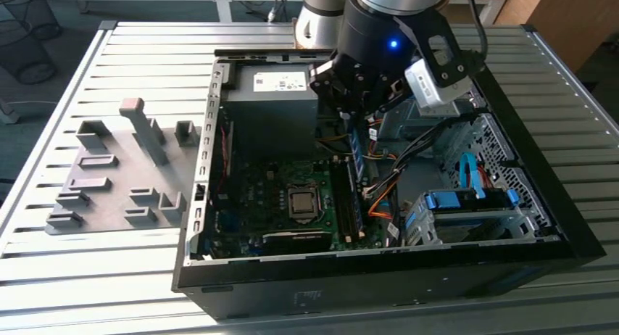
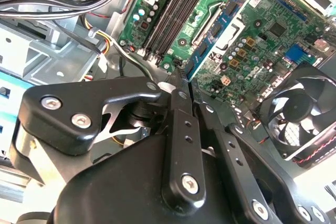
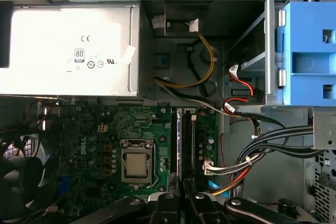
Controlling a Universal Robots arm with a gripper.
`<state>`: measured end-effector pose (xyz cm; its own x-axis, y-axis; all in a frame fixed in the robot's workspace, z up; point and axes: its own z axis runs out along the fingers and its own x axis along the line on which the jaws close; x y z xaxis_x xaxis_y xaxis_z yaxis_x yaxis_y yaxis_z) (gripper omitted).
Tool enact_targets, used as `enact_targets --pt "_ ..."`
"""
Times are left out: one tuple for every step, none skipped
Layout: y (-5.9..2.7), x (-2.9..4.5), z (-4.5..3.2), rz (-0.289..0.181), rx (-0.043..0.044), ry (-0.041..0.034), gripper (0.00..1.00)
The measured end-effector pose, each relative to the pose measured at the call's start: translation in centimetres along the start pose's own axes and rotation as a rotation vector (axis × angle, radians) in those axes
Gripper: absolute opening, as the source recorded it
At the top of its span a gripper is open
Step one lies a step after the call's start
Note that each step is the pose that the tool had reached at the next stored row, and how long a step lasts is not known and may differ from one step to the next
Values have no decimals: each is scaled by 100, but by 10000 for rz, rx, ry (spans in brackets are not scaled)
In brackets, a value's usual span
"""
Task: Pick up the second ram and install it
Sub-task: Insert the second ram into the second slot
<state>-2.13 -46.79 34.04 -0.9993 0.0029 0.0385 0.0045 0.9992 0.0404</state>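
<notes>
a: where's the ram [image 1: 355,152]?
b: pinched edge-on between the gripper [image 2: 184,85] jaws, hanging down from them.
a: and below the jaws?
b: the slots [image 3: 182,140] on the board [image 3: 105,129], just under the stick.

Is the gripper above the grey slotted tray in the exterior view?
No, the gripper holds the second ram over the open computer case, apart from the grey tray.

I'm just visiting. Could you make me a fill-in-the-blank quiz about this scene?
The gripper holds the second ram inside the open computer ____.
The grey holder tray lies outside it, on the exterior view's ____.
The drive-bay clips are coloured ____.
Missing words: case, left, blue.
</notes>
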Motion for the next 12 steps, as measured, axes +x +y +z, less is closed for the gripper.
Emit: enact_targets --pt "-7 -1 10 0 5 29 14" --pt "-17 -1 22 2 7 59 14" --pt "-25 -2 39 3 6 81 14" --pt "-27 -4 57 4 5 89 14" --pt "-28 -4 75 5 5 92 14" --pt "-29 -5 93 6 5 93 14" --pt "-30 -8 111 4 6 93 14" --pt "-31 -9 129 4 6 93 14" --pt "-32 -11 148 4 6 94 14" --pt "-33 -13 165 4 5 93 14" --pt "-34 -14 183 4 4 94 14" --pt "-35 -15 201 4 4 93 14"
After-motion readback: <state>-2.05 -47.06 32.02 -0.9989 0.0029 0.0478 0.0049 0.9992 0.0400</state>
